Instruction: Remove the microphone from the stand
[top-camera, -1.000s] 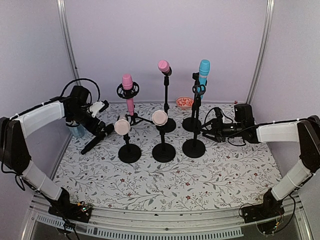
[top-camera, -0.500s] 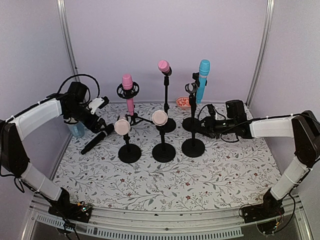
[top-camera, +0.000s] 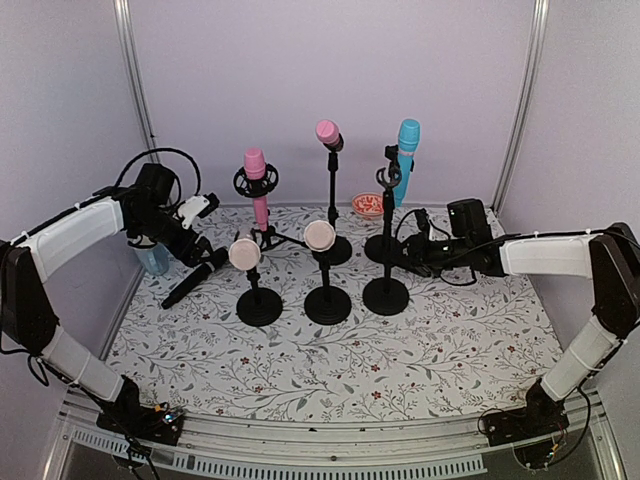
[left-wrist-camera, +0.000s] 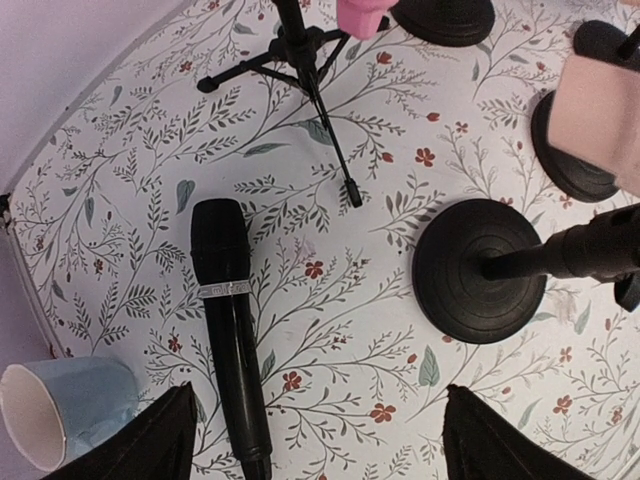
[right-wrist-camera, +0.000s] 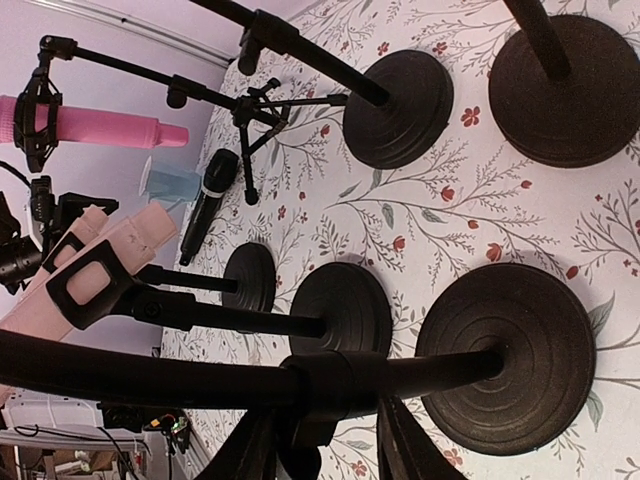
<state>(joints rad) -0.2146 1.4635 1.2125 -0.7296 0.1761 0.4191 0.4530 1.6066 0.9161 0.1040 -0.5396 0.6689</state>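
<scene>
The black microphone (left-wrist-camera: 230, 320) lies flat on the bench (left-wrist-camera: 120, 180), off any stand, beside a paper cup (left-wrist-camera: 60, 410). My left pincer (left-wrist-camera: 320, 435) hangs released above it, fingers wide apart. The blue microphone (top-camera: 405, 158) leans in a clip at the back right. Near it, my right pincer (right-wrist-camera: 325, 450) is clenched around a stand (right-wrist-camera: 430, 368), low on its pole.

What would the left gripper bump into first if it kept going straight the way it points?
Probably the flowered tablecloth, in the gap between the black microphone lying flat and a round stand base. The open left gripper points down at that gap, though depth is unclear.
</scene>
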